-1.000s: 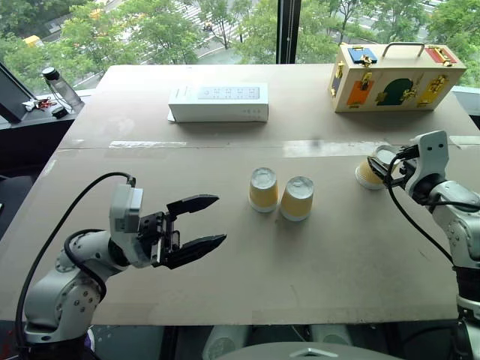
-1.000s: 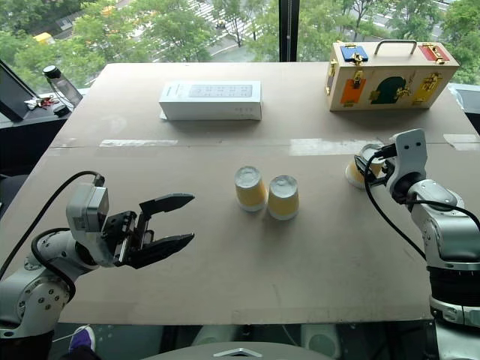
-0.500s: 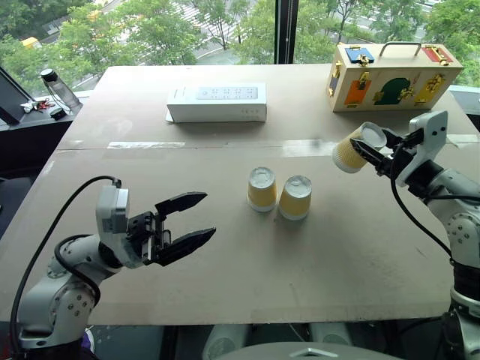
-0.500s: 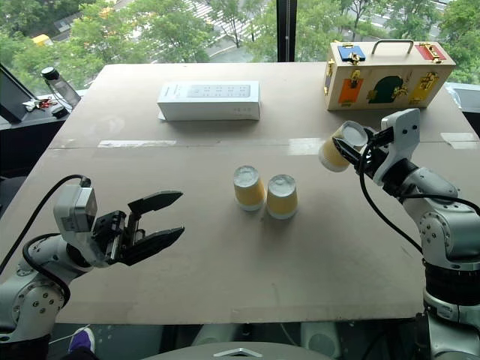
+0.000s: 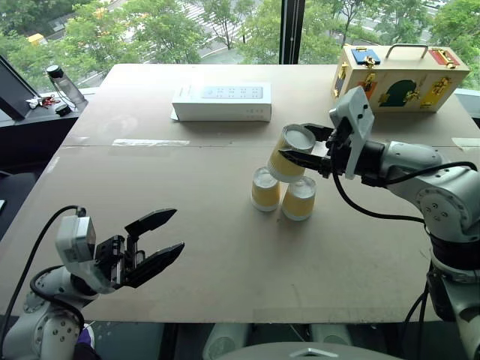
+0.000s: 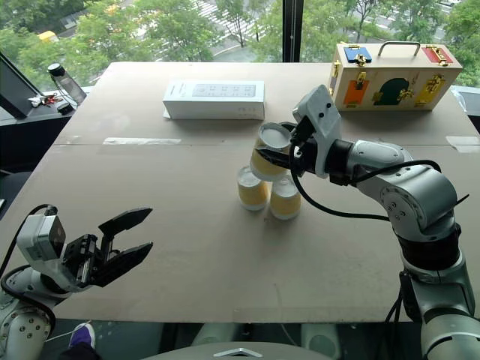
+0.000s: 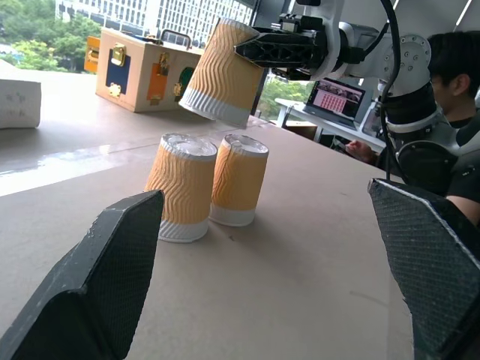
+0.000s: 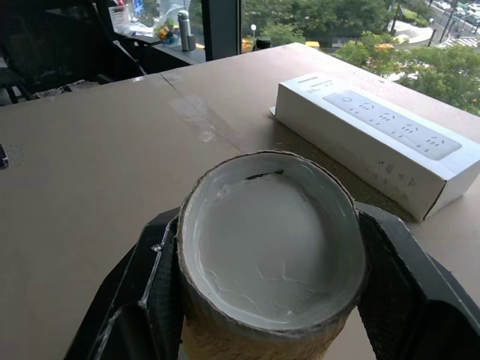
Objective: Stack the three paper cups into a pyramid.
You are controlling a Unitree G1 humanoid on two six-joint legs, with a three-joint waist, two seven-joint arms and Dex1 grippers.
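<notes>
Yellow-tan ribbed paper cup (image 5: 291,153), base-end up and tilted, is hanging in the air just above two matching cups (image 5: 265,189) (image 5: 299,198) that are standing upside down, side by side and touching, mid-table (image 5: 225,255). Right gripper (image 5: 304,147) is clasping the raised cup by its sleeve, one black finger on each side, arm reaching in level from the right. Left gripper (image 5: 156,239) is hovering low near the table's front-left edge, well apart from the cups, fingers spread wide with nothing between them. White box (image 5: 222,101) and wooden latch case (image 5: 401,76) are sitting at the far side.
</notes>
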